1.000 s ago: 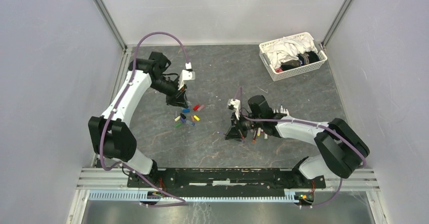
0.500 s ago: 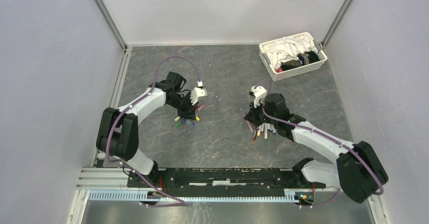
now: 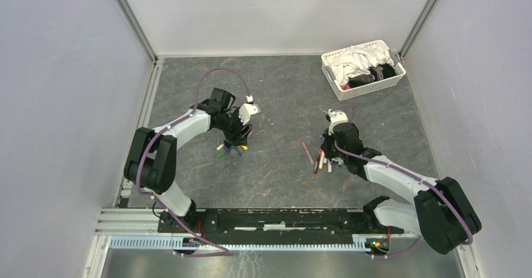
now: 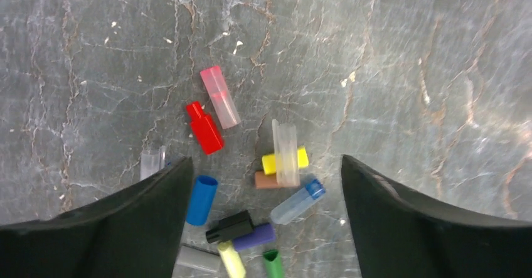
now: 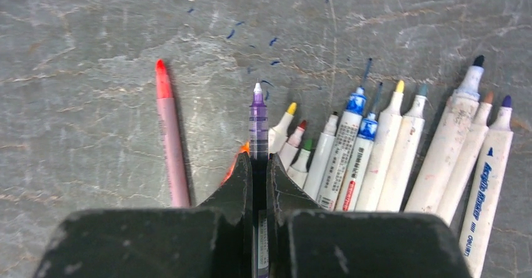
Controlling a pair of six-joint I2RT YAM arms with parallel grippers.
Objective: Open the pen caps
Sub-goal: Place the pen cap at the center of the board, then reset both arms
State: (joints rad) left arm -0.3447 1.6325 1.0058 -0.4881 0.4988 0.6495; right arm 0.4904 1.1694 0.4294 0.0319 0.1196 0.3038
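We see the grey marbled table first, with a white lattice basket of cloths in its far right corner, well apart from both arms.

The left gripper hangs low over the left middle of the table. Its jaws stand wide apart with nothing between them. The right gripper is down at the right middle, its fingers pinched tight on a purple pen that points straight out from the fingertips.

Just right of that pen we count a fanned row of white-barrelled pens lying on the table, their coloured tips bare and pointing away from the wrist camera. A pink pen lies alone to the left, near but not touching.

The pen caps sit loose in a cluster beneath the left gripper: a red cap beside a pink translucent cap, a clear cap lying across a yellow cap, and a blue cap. A black cap and a green cap lie nearer the camera. The purple pen's tip looks uncapped, though we cannot be sure.
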